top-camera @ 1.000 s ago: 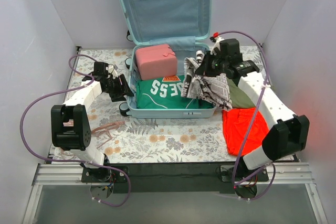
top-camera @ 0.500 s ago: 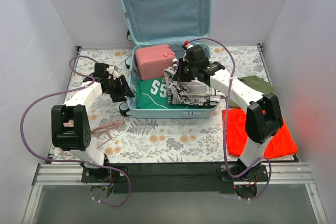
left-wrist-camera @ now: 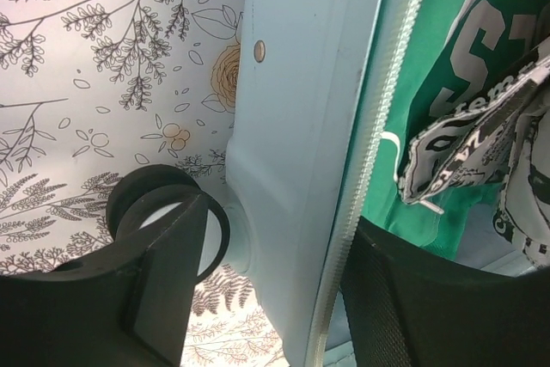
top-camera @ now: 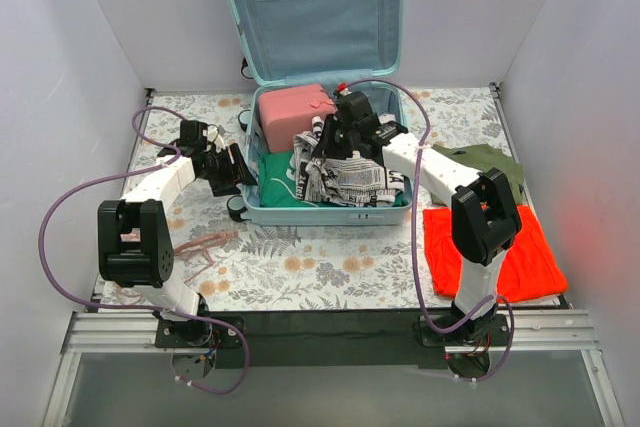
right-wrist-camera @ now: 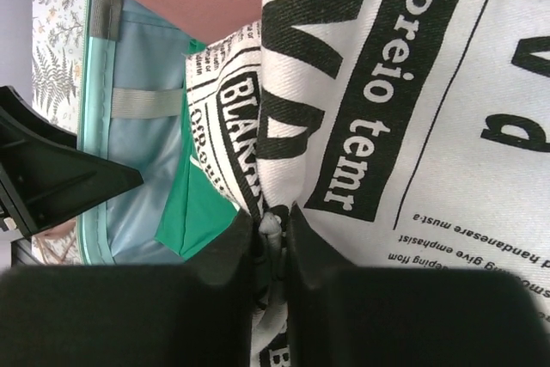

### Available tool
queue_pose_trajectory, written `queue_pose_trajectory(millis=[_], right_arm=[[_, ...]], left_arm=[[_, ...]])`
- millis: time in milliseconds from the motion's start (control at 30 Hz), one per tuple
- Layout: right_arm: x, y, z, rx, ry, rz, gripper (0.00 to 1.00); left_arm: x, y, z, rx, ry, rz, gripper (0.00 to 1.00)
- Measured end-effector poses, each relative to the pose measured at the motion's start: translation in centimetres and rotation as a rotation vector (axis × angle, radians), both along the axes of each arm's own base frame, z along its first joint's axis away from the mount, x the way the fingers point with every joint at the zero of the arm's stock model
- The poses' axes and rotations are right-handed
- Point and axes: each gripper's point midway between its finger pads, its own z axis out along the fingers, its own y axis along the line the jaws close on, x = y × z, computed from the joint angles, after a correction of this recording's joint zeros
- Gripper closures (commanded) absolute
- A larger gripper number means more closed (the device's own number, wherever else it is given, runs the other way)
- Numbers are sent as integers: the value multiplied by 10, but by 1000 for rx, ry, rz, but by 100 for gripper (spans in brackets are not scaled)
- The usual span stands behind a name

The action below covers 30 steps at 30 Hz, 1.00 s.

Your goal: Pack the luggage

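Observation:
The luggage (top-camera: 320, 215) lies open on the table with its lid (top-camera: 310, 7) standing up at the back. Inside are a pink pouch (top-camera: 295, 115) and a green printed garment (top-camera: 272, 169). My right gripper (top-camera: 335, 137) is over the tray, shut on a black-and-white newspaper-print cloth (top-camera: 352, 179) that drapes over the green garment. The right wrist view shows the cloth (right-wrist-camera: 412, 83) pinched between the fingers (right-wrist-camera: 273, 229). My left gripper (top-camera: 238, 169) straddles the luggage's left wall (left-wrist-camera: 292, 126), one finger inside at the zip and one outside by the black wheel (left-wrist-camera: 168, 212).
An orange cloth (top-camera: 480, 247) lies on the table at the right, with an olive garment (top-camera: 485, 162) behind it. A pinkish item (top-camera: 205, 242) lies near the left arm's base. White walls enclose the table on three sides.
My right arm has swung left from the luggage's right edge, carrying the newspaper-print cloth into the tray and over the green garment. The left arm has not moved.

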Motion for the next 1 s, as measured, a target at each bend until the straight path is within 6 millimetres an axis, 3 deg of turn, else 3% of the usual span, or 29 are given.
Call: queue_pose_trajectory(millis=[33,100,200,267,333,467,533,600,667,733,867,933,1000], right_arm=[[0,0,0,3,3,-2,58],[0,1,1,16,9,-2,43],[0,-1,10,29,-20,38,39],[1,-10,24,33,-61,74,35],[7,-28,44,28,-130,90,36],[18,-86,88,-11,-286,56,36],[23,-115,98,-44,-337,21,34],[28,-135,93,-85,-350,5,32],[30,-143,73,-128,-322,17,31],[27,-147,37,-178,-241,45,27],[3,-158,-43,-268,-33,118,26],[-2,-160,-54,-277,0,137,25],[-2,-161,-47,-269,-3,152,23]], left_arm=[[-1,0,0,0,2,-1,40],[-2,0,-1,3,5,-5,37],[-2,0,3,-8,-3,-13,34],[-2,-2,18,-30,-46,-31,33],[1,-6,45,-51,-125,-55,33],[19,-24,124,-82,-373,-146,33],[23,-46,153,-88,-473,-216,33],[22,-77,167,-107,-529,-296,33],[17,-104,164,-125,-529,-362,33],[14,-131,149,-137,-499,-424,33],[8,-164,92,-113,-367,-494,33],[0,-171,62,-86,-295,-515,34],[-6,-172,40,-58,-231,-523,33]])
